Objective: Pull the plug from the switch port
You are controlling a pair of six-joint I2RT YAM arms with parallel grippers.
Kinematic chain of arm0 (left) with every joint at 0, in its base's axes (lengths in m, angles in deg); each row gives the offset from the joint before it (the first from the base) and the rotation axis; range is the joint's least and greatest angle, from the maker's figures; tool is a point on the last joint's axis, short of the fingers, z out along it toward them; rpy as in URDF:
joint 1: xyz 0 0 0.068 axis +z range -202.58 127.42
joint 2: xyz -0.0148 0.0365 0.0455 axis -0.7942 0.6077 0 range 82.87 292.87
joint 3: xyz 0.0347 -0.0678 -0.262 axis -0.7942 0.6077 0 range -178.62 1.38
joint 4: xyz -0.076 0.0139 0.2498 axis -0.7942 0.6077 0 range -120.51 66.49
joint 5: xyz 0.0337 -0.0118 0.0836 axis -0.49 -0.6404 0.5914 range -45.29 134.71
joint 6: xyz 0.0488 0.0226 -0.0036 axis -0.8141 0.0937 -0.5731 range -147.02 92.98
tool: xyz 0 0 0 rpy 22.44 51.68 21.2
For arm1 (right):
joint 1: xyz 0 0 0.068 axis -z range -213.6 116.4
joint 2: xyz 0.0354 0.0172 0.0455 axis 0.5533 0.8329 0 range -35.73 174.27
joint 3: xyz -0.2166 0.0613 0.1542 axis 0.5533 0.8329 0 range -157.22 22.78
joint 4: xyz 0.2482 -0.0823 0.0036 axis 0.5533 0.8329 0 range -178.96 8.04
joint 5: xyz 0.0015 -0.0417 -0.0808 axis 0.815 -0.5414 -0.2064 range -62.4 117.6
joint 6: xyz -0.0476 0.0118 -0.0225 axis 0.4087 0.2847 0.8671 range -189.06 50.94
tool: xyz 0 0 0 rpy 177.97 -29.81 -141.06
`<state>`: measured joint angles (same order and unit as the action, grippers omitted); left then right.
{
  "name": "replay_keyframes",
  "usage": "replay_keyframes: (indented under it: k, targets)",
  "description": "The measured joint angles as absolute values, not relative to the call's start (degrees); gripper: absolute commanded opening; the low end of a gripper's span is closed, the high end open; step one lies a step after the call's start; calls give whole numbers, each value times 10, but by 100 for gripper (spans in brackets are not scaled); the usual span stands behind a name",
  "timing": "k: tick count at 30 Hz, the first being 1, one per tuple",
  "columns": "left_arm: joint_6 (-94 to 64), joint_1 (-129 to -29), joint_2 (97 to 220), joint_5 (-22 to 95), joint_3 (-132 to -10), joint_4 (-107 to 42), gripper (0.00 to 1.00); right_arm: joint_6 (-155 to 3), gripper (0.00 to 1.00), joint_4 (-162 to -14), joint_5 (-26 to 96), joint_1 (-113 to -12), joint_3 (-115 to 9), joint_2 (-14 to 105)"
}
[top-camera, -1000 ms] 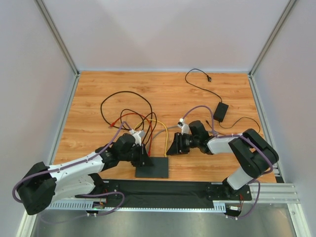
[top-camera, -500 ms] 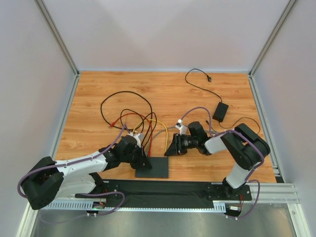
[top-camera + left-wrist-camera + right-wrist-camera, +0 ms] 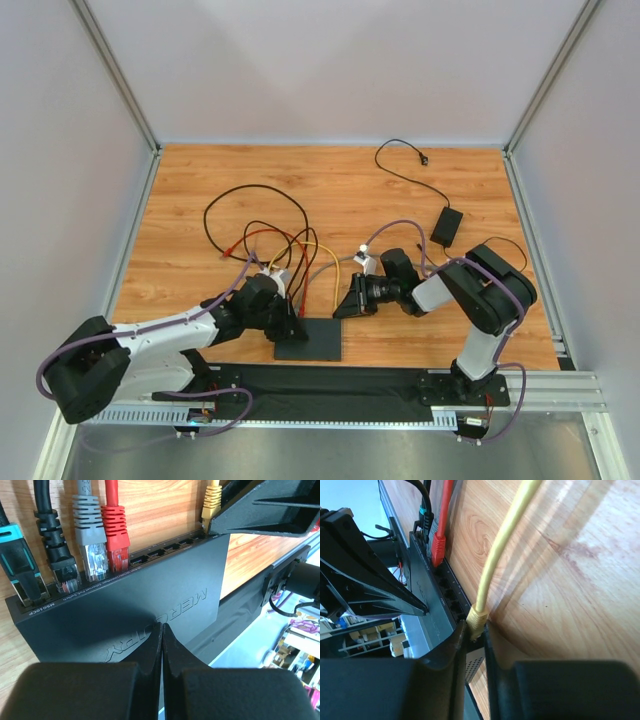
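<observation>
The black switch (image 3: 315,342) lies flat near the table's front edge. In the left wrist view (image 3: 150,595) a teal, a black, a grey and a red plug (image 3: 115,535) sit in its sockets, and a yellow plug (image 3: 211,502) sits in the far socket. My left gripper (image 3: 162,626) is shut, with its tips resting on the switch's top (image 3: 290,326). My right gripper (image 3: 475,627) is closed on the yellow plug (image 3: 476,619), which sits in its port at the switch's end (image 3: 427,605). In the top view the right gripper (image 3: 345,304) is at the switch's far right corner.
A black power adapter (image 3: 446,227) with a thin cord lies at the back right. Black, red and yellow cables (image 3: 262,235) loop on the wood behind the switch. A black mat (image 3: 330,382) runs along the near edge. Grey walls surround the table.
My right arm's elbow has swung left and the gripper has edged toward the switch's corner. My left gripper has shifted slightly down onto the switch and then stayed put.
</observation>
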<state>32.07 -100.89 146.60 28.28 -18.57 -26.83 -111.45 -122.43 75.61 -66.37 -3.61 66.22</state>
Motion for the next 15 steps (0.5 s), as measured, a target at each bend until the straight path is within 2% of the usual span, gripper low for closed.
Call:
replay_keyframes:
  k: [3, 9, 15]
  targets:
    - [321, -1009, 1467, 283, -186, -269, 0, -1118, 0, -1223, 754, -663, -35, 662]
    - [318, -1009, 1490, 279, -205, -258, 0, -1139, 0, -1239, 761, -660, -37, 681]
    - [313, -1008, 1516, 267, -216, -263, 0, -1202, 0, -1348, 771, -659, -19, 722]
